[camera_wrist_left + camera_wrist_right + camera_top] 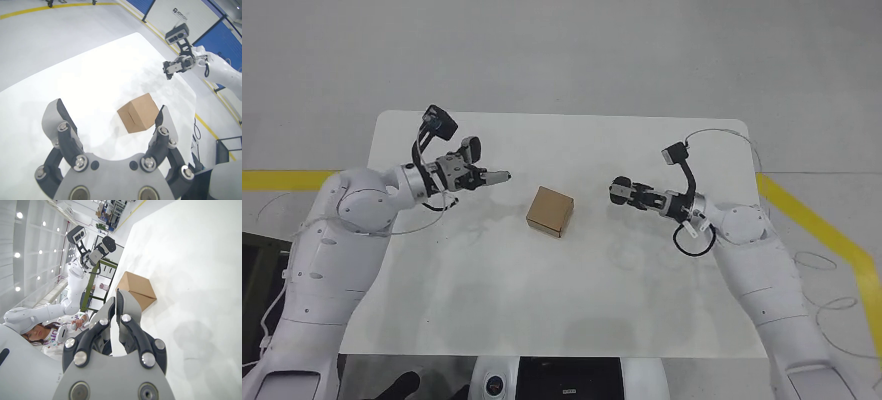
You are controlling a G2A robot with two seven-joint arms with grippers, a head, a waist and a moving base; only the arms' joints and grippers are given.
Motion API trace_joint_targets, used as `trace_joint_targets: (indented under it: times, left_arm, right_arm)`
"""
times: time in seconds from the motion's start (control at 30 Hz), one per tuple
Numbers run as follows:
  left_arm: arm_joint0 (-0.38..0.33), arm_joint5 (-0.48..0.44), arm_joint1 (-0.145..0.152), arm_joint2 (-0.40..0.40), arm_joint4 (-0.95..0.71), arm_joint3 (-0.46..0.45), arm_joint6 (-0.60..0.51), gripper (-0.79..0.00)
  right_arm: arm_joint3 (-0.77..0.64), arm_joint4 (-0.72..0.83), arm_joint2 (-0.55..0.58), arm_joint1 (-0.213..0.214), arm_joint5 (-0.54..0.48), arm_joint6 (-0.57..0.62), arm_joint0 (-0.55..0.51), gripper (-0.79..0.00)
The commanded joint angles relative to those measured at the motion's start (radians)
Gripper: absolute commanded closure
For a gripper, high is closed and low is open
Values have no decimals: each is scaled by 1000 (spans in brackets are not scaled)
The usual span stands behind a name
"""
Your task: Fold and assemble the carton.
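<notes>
One carton (pixel 549 211), closed into a brown cube, sits mid-table (pixel 542 310). I see my left gripper (pixel 111 104) spread wide, short of it. Right gripper (pixel 115 296) pinched together, empty, opposite side, not touching.

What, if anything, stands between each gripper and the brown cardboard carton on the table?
Nothing visible does. The small brown cardboard carton sits mid-table, and bare white table separates it from the left gripper and the right gripper, both apart from it.
</notes>
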Motion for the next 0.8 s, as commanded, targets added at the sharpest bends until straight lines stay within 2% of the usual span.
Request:
trace_joint_targets:
  times: [0.0, 0.13, 0.23, 0.27, 0.3, 0.47, 0.77]
  left_arm:
    - [-33, 56, -4, 12, -9, 29, -1, -785]
    - [-87, 138, -11, 31, -3, 98, 0, -785]
    - [-117, 183, -15, 35, -16, 154, 7, -785]
    - [-125, 192, -15, 37, -19, 172, -2, -785]
    - [-134, 196, -15, 34, -22, 190, -2, -785]
    - [-167, 172, -10, 16, -25, 262, -7, -785]
    - [-193, 114, 9, -58, -95, 299, -33, -785]
  right_arm:
    - [18, -17, 20, 5, -40, -27, 6, -95]
    - [53, -70, 64, 15, -113, -97, 18, -203]
    - [63, -135, 98, 24, -160, -162, 20, -354]
    - [60, -160, 109, 27, -173, -181, 20, -468]
    - [58, -184, 120, 31, -181, -200, 18, -785]
    - [30, -316, 173, 46, -197, -304, 7, -785]
    - [-21, -548, 251, 63, -157, -524, -23, -785]
